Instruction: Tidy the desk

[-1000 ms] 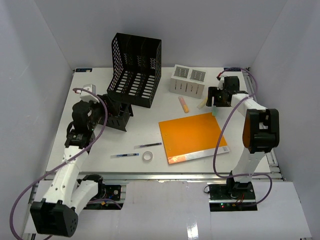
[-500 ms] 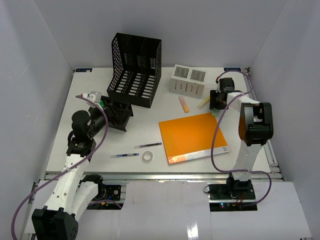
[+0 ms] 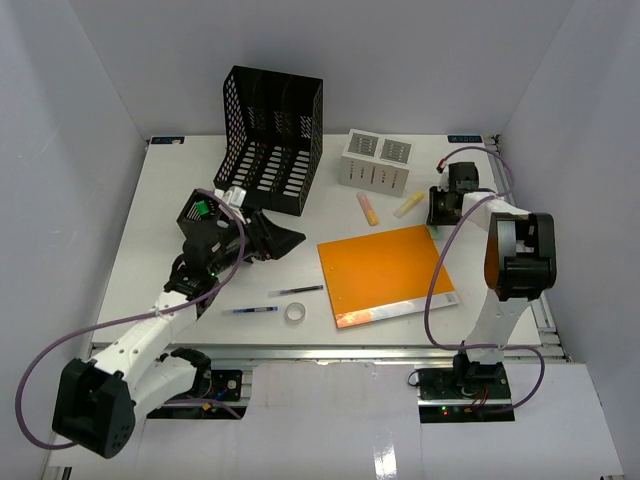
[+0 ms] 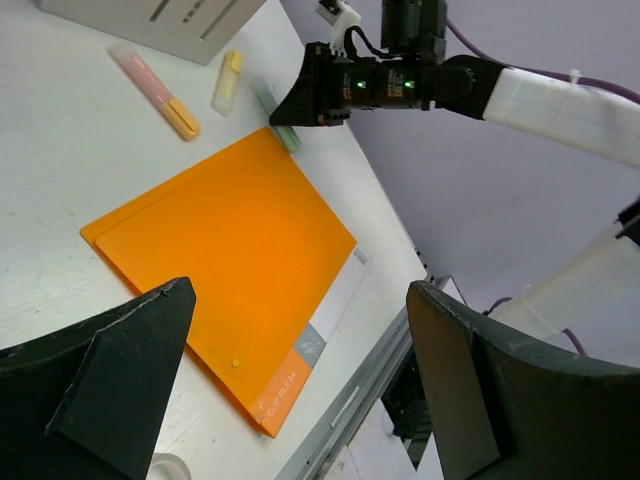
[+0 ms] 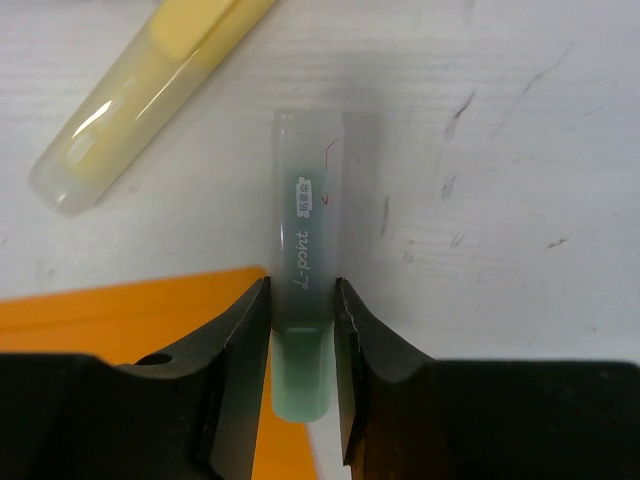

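On the white desk, at the far right beside the corner of an orange folder, my right gripper is lowered. In the right wrist view a green highlighter lies flat between the right gripper's fingers, both pads touching its sides. A yellow highlighter lies just beyond it. My left gripper hovers wide open over the middle of the desk, holding nothing. The left wrist view looks between the left gripper's fingers across the folder at the right gripper.
A black mesh file rack stands at the back, with a white organiser box to its right. A pink-and-orange highlighter lies in front of the box. Two pens and a tape roll lie near the front rail.
My left arm swung from the left side toward the middle of the desk, still open. The right gripper narrowed until its fingers met the green highlighter.
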Controlling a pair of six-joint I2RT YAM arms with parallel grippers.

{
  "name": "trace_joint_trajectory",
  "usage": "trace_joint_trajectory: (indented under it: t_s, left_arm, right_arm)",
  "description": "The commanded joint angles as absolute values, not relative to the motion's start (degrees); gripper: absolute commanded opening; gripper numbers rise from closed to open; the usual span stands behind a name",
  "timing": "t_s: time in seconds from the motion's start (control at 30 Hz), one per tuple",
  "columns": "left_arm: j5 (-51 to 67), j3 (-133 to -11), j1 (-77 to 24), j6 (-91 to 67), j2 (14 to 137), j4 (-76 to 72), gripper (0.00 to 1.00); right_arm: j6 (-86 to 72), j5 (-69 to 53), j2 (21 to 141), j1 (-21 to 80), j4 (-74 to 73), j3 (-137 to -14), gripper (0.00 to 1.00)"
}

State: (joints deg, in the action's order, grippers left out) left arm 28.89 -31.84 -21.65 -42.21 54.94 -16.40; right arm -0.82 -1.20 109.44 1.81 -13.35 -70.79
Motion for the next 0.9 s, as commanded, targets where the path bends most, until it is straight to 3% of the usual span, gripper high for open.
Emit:
trace_joint_trajectory:
  t_s: [0.0, 0.3, 0.6, 0.87]
  left_arm:
    - [24.3, -34.4, -26.6, -48.1, 61.3, -23.3, 0.98]
    - [20.1, -41.9, -35.1, -53.2, 79.3, -31.0, 0.98]
    - [19.7, -53.3, -39.3, -54.8, 93.1, -33.5, 0.98]
    - [16.5, -54.0, -41.7, -56.2, 97.4, -35.4, 0.92]
  right_arm:
    - [4.5, -14.5, 96.8, 0.8, -11.8, -65.6, 0.09]
    - [18.5, -45.9, 76.6, 3.2, -14.9, -52.1, 0.08]
    - [18.8, -51.0, 71.3, 9.6, -14.2, -49.5, 0.08]
    - [18.9, -52.5, 71.9, 11.6, -13.0, -49.1, 0.08]
